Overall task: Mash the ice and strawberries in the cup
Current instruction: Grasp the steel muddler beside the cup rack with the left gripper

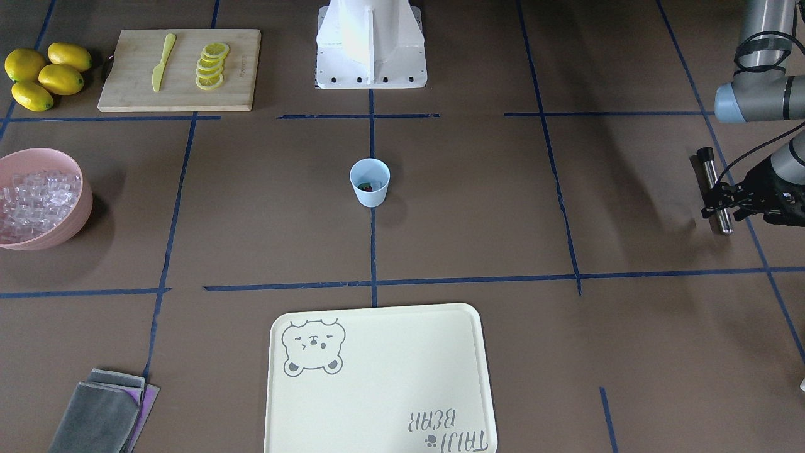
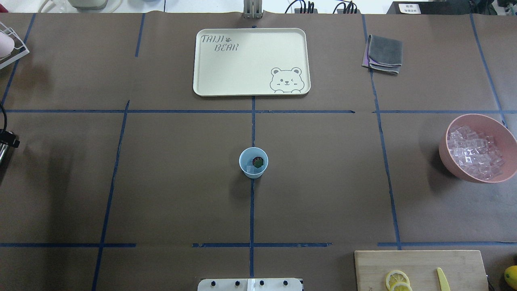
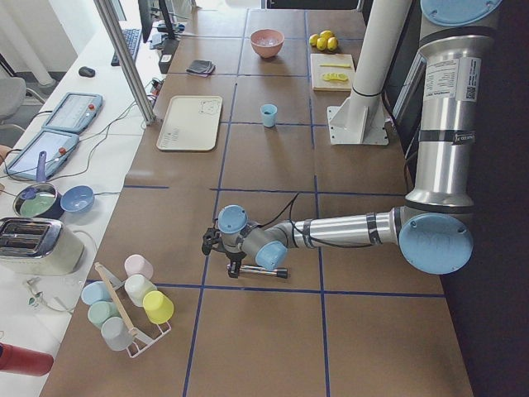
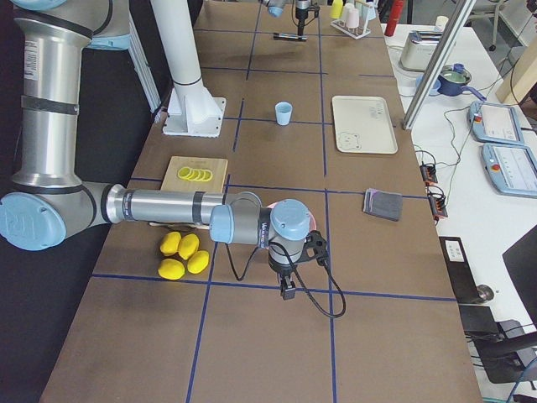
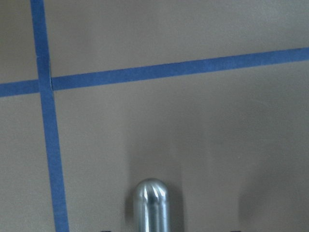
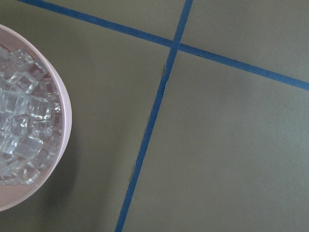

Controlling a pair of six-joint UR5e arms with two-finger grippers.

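The pale-blue cup (image 1: pixel 370 182) (image 2: pixel 253 162) stands upright at the table's middle. One dark-red strawberry (image 2: pixel 257 162) lies inside it, with a clear piece of ice (image 2: pixel 252 170) beside it. More ice (image 1: pixel 34 201) (image 6: pixel 21 135) fills the pink bowl (image 2: pixel 448 157). My left gripper (image 1: pixel 714 207) (image 3: pixel 234 266) is far off at the table's end, open, and straddles a steel rod (image 1: pixel 716 192) (image 5: pixel 150 205) with a black end that lies on the table. My right gripper (image 4: pixel 288 287) hangs beside the bowl, near the lemons; it is open.
A cream tray (image 1: pixel 377 377) lies on the operators' side. A cutting board (image 1: pixel 239 69) carries lemon slices and a yellow knife, with whole lemons (image 1: pixel 44 75) next to it. A grey cloth (image 1: pixel 104 412) and a rack of cups (image 3: pixel 132 306) sit at the table's ends.
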